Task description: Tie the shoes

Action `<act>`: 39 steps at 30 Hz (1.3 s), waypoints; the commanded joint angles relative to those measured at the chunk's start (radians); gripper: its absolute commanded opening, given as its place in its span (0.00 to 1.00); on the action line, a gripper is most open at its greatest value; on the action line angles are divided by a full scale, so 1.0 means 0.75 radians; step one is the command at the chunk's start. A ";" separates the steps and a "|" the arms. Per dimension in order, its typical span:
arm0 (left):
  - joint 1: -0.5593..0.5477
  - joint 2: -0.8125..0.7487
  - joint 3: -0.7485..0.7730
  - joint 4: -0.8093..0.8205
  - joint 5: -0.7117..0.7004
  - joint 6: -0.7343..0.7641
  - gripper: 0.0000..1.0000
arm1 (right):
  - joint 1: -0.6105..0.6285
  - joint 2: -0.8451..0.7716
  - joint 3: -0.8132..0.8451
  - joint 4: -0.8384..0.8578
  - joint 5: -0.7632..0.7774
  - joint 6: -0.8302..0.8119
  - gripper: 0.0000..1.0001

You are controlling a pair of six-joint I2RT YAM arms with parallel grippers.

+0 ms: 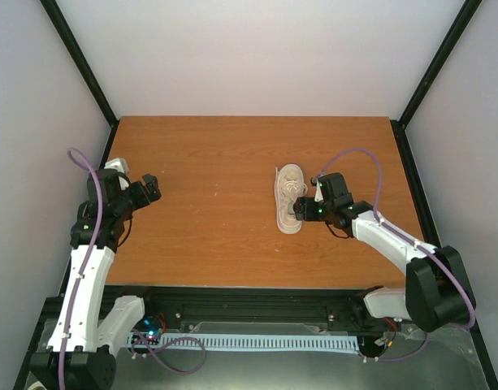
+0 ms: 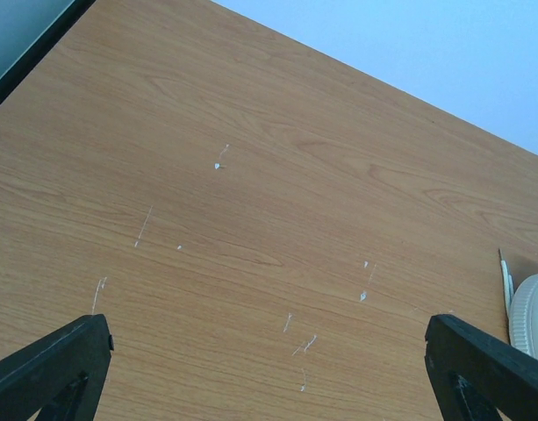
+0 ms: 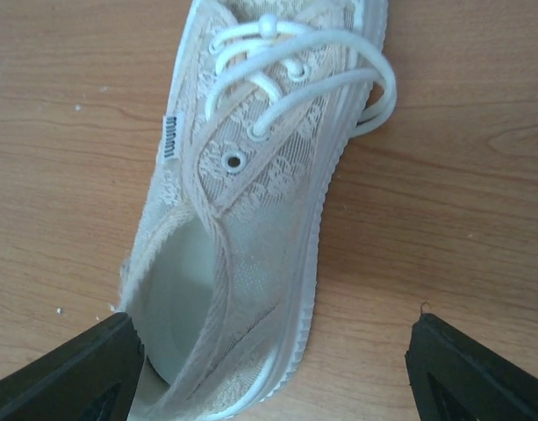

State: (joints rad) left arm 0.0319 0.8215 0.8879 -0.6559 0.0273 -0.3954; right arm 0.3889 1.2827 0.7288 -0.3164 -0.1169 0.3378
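The right gripper has its two black fingers spread wide apart, one on each side of the heel end of the small cream lace-textured low-top sneaker. The left-hand finger in the right wrist view sits right at the edge of the heel opening; whether it touches the fabric cannot be told. The other finger stands clear of the pale ribbed sole, with bare tabletop between them. Nothing is clamped.

Thin white laces cross the front of the sneaker, and one loop hangs over its sole on the right side of that view. A small striped label sits on the opposite flank.

From the top camera the sneaker lies right of centre on the brown wood-grain table, its length running near to far, with the right gripper over its nearer end.

The left gripper hangs near the table's left edge, well apart from the sneaker. Its jaws are also spread wide, holding nothing, above wood marked with small white flecks. The sneaker's sole rim shows at the right border of the left wrist view.
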 commanded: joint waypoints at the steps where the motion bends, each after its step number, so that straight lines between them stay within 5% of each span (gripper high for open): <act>1: 0.008 0.007 0.027 -0.027 -0.016 -0.022 1.00 | 0.041 0.064 0.035 0.037 0.045 0.009 0.83; 15: 0.031 0.036 0.023 -0.032 0.008 -0.040 1.00 | 0.118 0.393 0.171 0.093 0.210 -0.066 0.51; 16: 0.031 0.038 0.024 -0.032 0.013 -0.040 1.00 | 0.119 0.410 0.180 0.096 0.209 -0.067 0.45; 19: 0.033 0.055 0.026 -0.039 0.024 -0.036 1.00 | 0.121 0.434 0.207 0.089 0.212 -0.066 0.08; 20: 0.035 0.063 0.028 -0.041 0.024 -0.035 1.00 | 0.122 0.422 0.210 0.083 0.225 -0.058 0.03; 31: 0.053 0.105 0.050 -0.060 0.152 0.032 1.00 | 0.122 -0.075 0.198 0.023 0.016 0.016 0.03; 39: 0.054 0.018 -0.005 0.000 0.205 0.063 1.00 | 0.121 -0.321 0.346 -0.187 0.270 -0.037 0.03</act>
State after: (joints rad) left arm 0.0658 0.8783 0.8871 -0.6888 0.1436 -0.3794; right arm 0.4778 1.0954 0.9176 -0.4175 -0.0196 0.3256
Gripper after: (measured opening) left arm 0.998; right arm 0.032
